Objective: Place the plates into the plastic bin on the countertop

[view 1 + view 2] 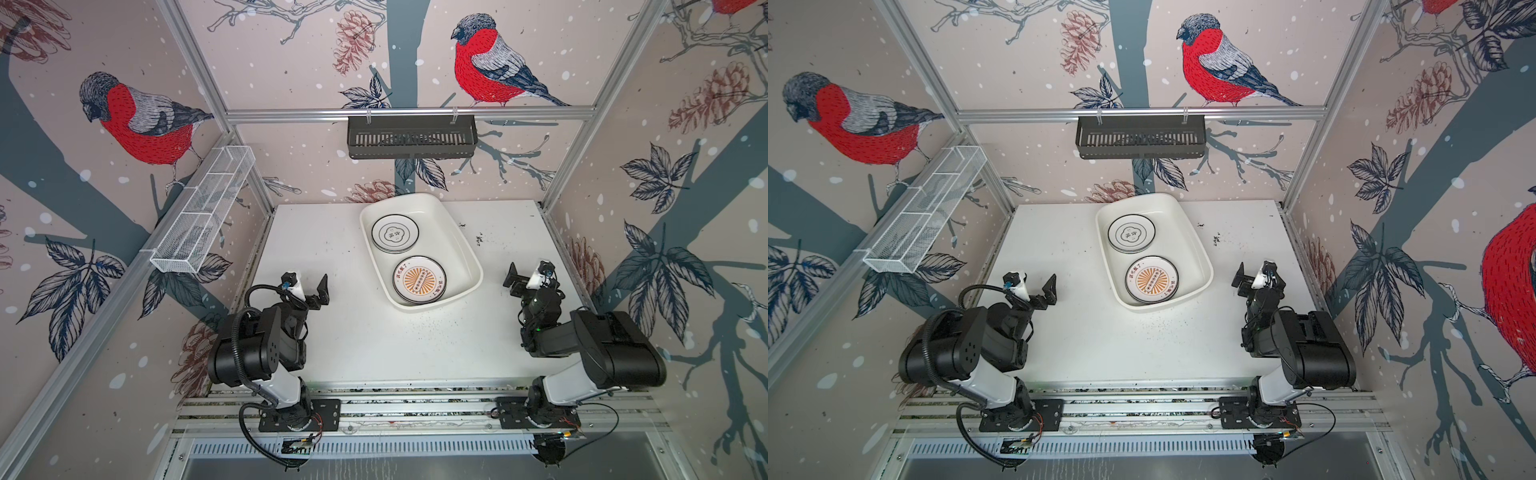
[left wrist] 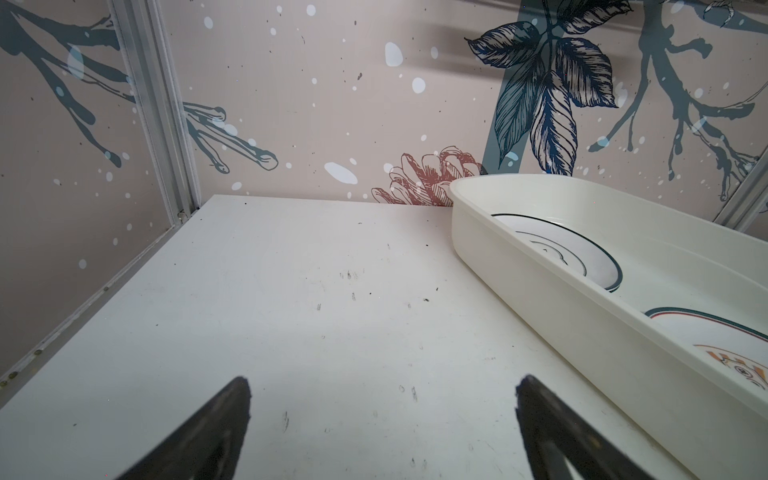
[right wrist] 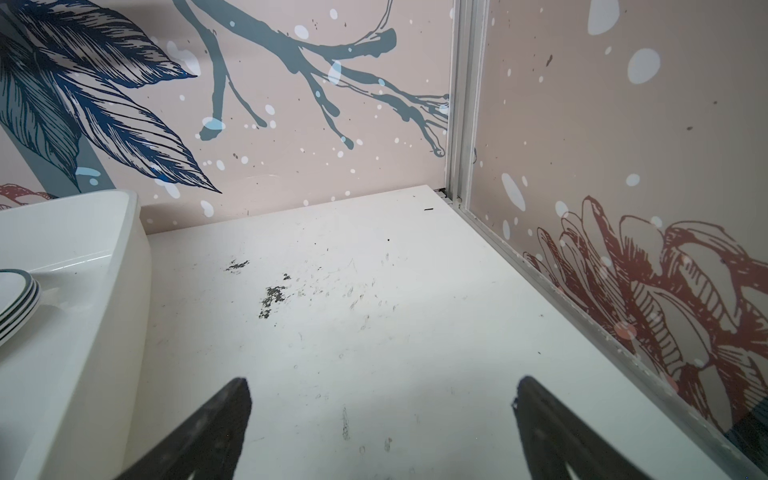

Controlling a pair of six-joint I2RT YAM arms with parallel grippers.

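Note:
The cream plastic bin (image 1: 455,249) (image 1: 1190,245) lies at the back middle of the white countertop (image 1: 353,340). Inside it are two stacks of plates: one with a thin dark rim and central emblem (image 1: 394,233) (image 1: 1131,233), the other with an orange sunburst centre (image 1: 419,279) (image 1: 1151,279). My left gripper (image 1: 306,281) (image 2: 382,386) hangs open left of the bin, nothing between its fingers. My right gripper (image 1: 528,270) (image 3: 382,386) is open to the bin's right, also holding nothing. The wrist views show the bin wall (image 2: 540,291) (image 3: 83,332) and plate edges (image 2: 582,257) (image 3: 16,299).
A black slotted rack (image 1: 411,137) hangs on the back rail. A white wire-mesh basket (image 1: 203,212) runs along the left wall. Aluminium rails (image 1: 415,409) edge the front, where both arm bases are bolted. Dark specks (image 1: 478,239) mark the countertop right of the bin.

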